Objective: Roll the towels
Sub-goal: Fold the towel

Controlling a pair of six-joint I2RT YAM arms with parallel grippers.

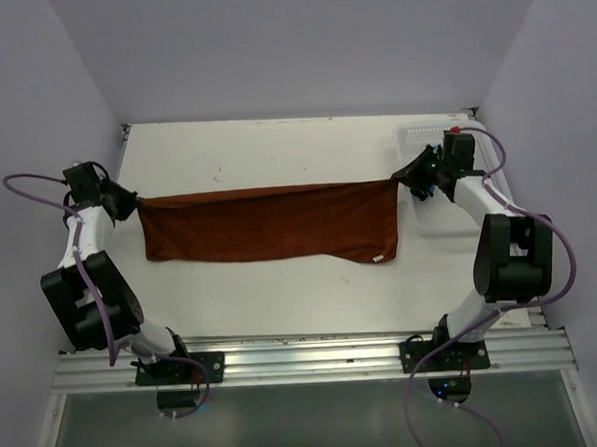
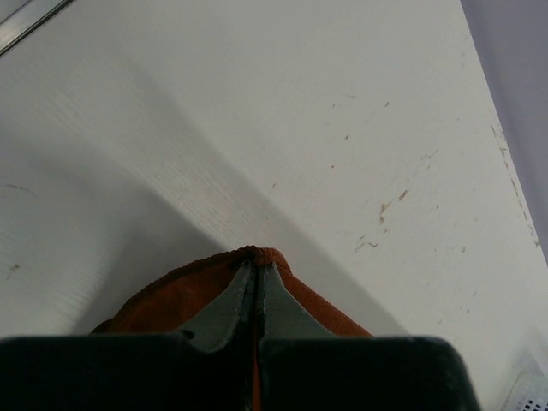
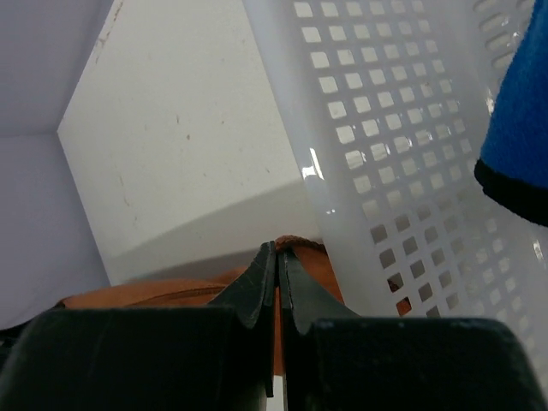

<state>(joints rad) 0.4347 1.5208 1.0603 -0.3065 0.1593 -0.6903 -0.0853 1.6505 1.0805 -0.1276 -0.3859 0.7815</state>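
Top external view shows the rust-brown towel (image 1: 268,223) stretched across the surface (image 1: 275,150) — left gripper (image 1: 129,204) and right gripper (image 1: 404,178) each pinching a far corner. Keep tension even while lowering it flat — wrinkles would spoil the roll.

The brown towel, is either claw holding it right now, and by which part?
Yes, both. The left claw pinches the brown towel at its far left corner, and the right claw pinches its far right corner, stretching it between them.
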